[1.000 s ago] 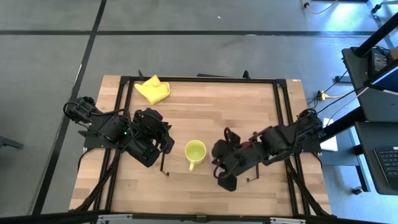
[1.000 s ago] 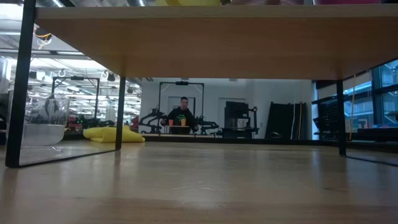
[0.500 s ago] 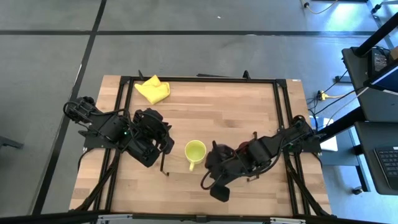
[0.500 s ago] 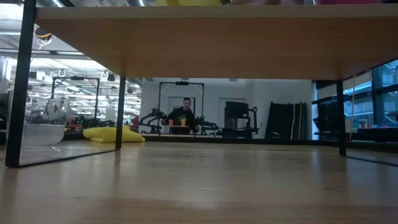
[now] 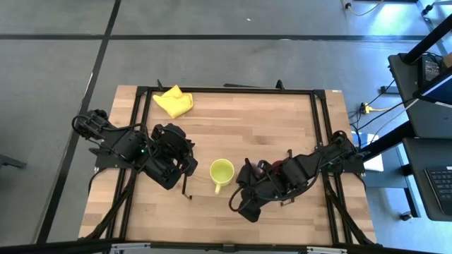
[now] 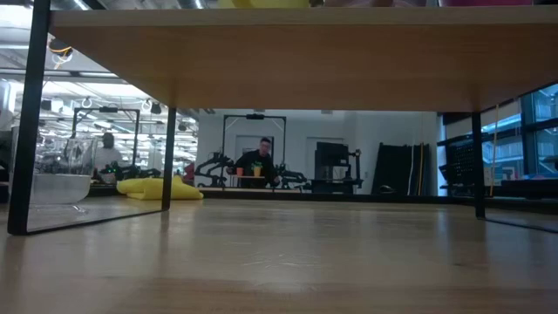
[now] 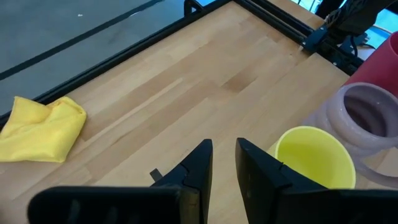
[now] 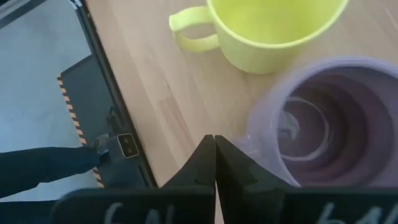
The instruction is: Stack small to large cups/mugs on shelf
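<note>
No writing is showing; right gripper (image 8: pixel 214 144) is hovering pinched together beside glossy purple mug (image 8: pixel 329 124) and round yellow-green mug (image 8: pixel 267 28) on pale wood; left gripper (image 7: pixel 224 155) is sitting slightly parted

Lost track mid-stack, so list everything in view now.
yellow-green mug: one, yellow-green, table middle, between the arms
purple mug: one, purple, beside yellow-green mug
red cup: one, red, next to purple mug
clear glass: one, clear, beyond shelf's frame
yellow cloth: one, yellow, table corner
shelf: one, light wood, black frames
people: two, far in room
left claw: dark, open, empty
right claw: dark, shut, by purple mug
</note>
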You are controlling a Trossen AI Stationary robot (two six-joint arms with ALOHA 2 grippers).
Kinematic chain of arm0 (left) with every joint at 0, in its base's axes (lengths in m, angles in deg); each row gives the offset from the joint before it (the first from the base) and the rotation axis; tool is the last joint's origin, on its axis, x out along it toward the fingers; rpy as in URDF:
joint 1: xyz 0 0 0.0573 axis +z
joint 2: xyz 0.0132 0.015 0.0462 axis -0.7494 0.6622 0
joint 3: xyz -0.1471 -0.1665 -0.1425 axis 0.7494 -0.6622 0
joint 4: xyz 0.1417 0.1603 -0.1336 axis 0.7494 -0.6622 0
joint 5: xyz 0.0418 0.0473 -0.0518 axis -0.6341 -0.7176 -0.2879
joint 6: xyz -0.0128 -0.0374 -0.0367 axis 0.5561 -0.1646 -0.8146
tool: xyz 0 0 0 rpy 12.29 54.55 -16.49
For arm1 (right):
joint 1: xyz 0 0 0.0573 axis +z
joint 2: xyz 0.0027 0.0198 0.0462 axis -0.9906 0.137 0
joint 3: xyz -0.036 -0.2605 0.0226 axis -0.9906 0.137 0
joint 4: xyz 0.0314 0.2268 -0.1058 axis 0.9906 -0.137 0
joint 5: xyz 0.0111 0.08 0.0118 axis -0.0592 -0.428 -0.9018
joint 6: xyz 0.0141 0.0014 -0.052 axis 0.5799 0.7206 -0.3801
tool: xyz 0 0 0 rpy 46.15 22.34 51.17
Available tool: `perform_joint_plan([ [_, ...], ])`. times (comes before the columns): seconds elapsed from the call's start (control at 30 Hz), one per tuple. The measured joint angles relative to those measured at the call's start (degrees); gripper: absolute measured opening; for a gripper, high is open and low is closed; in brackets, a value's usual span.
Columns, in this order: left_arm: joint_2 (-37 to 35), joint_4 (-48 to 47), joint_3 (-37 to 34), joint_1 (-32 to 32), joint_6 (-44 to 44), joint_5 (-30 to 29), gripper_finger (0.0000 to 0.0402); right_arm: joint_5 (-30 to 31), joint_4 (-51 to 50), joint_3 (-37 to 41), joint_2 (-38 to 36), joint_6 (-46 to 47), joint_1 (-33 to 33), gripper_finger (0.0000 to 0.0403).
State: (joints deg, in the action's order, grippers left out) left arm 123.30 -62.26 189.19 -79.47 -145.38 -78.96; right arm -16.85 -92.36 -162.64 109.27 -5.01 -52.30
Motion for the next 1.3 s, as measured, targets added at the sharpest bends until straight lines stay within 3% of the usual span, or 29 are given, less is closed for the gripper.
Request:
perform_joint_plan([
  [0.43, 0.00, 0.25, 0.00, 0.00, 0.02, 0.02, 0.0066, -0.48, -2.28, 0.00, 0.00, 0.83, -0.02, 0.0000],
  [1.07, 0.00, 0.80, 0.00, -0.42, 0.25, -0.39, 0.0066, -0.76, 19.26, -0.02, -0.37, -12.14, -5.61, 0.0000],
  [1.3, 0.00, 0.75, 0.00, -1.53, 1.29, -0.46, 0.0066, -3.51, 20.22, -0.02, 0.55, -12.66, -8.64, 0.0000],
])
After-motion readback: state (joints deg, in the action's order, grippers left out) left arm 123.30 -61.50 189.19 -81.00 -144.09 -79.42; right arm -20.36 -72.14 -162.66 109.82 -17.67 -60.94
